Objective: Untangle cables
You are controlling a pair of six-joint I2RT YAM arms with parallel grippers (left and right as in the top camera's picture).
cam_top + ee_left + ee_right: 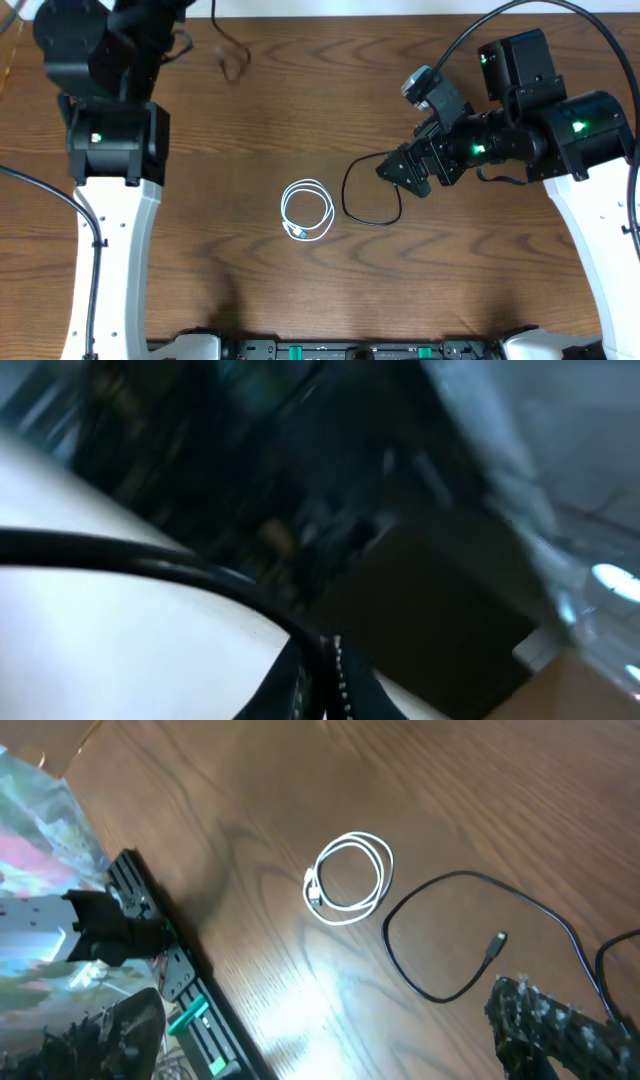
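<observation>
"Which one is it going for, do you reckon?"

"I'd say the long thin black cable (345, 195) that lies in a loose open loop on the brown wood-grain table (200, 260), just to the right of the small white cable wound in a coil (284, 210). The black two-finger right gripper (400, 175) hangs over the far right side of that loop with its jaws wide apart and nothing between them."

"Are the loop and the coil touching?"

"No. There's bare wood between them, and the loop's small plug lies free inside its own curve. To my eye the coil should be left alone."

"So how should it take the loop?"

"Come straight down on a single strand on the side away from the coil, pinch it squarely, then draw it further from the coil so the loop opens out. Grab near the plug and it may just flick round."

"And the other arm?"

"The left gripper (315, 680) is up beyond the coil, far left, with its jaws together. Its own camera is too blurred for me to tell if they're clamped on anything. A second thin black cable (232, 62) shows as a smear well beyond the coil, near that arm."
</observation>
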